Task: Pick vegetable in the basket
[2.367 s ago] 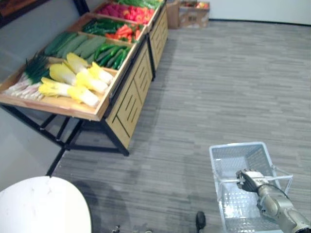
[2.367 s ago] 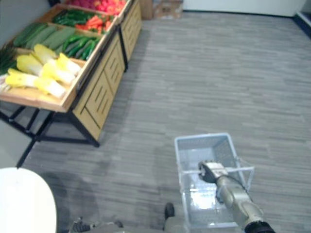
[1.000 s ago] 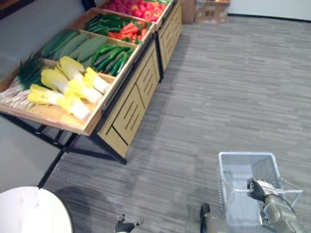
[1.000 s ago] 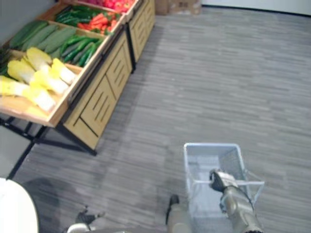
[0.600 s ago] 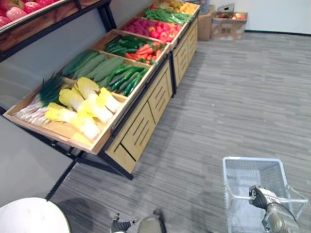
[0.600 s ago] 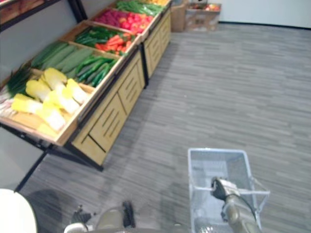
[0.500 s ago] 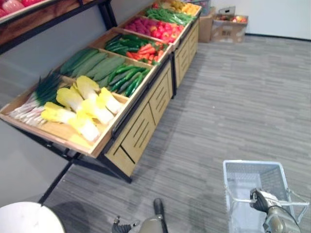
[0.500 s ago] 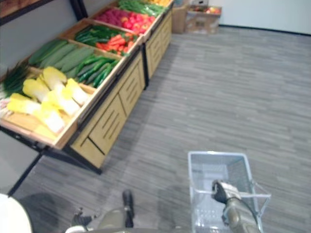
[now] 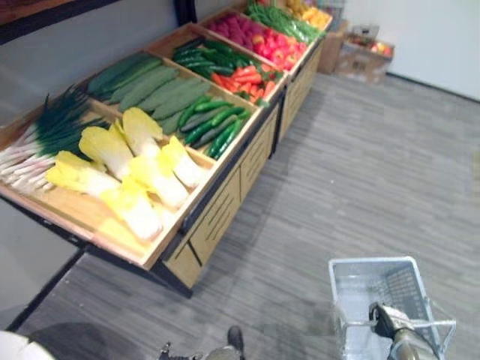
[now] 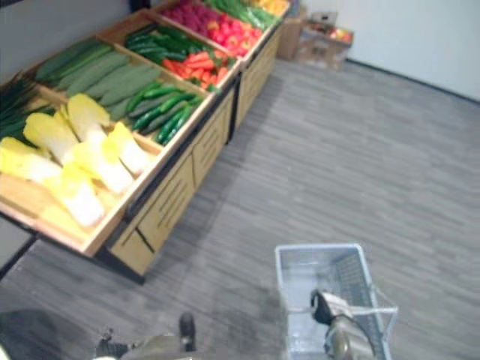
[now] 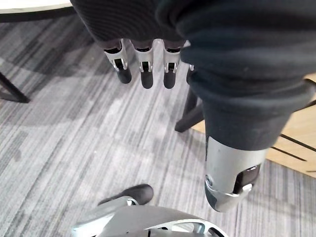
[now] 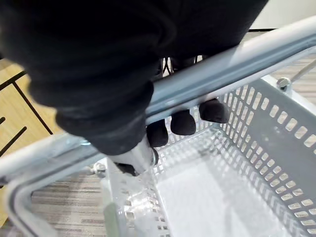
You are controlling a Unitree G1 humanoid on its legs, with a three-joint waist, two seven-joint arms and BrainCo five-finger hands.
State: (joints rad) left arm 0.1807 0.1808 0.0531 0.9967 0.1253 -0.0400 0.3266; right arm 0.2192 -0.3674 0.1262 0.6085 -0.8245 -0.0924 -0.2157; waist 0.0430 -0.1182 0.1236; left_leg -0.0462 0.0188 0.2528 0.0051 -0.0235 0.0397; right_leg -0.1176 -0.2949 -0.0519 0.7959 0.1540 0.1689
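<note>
An empty pale grey plastic basket [image 9: 365, 279] hangs low at my right side, above the floor. My right hand [image 10: 327, 307] is shut on its handle [image 12: 232, 64]; in the right wrist view the dark fingertips [image 12: 183, 122] curl under the bar. To my left stands a wooden produce stand [image 9: 217, 214]. It holds yellow napa cabbages [image 9: 127, 165], leeks [image 9: 41, 139], long cucumbers [image 9: 142, 79], small green cucumbers [image 9: 214, 124] and carrots [image 9: 244, 75]. My left hand [image 11: 143, 69] hangs over the floor beside the stand, fingers straight and holding nothing.
Grey striped carpet [image 9: 360, 172] stretches to the right of the stand. Cardboard boxes [image 9: 364, 56] sit at the far end against a white wall. A white round table edge [image 11: 29, 6] and a black leg [image 11: 10, 89] are by my left hand.
The whole view has shifted: the stand now sits nearer and larger on the left. My right hand still grips the basket handle.
</note>
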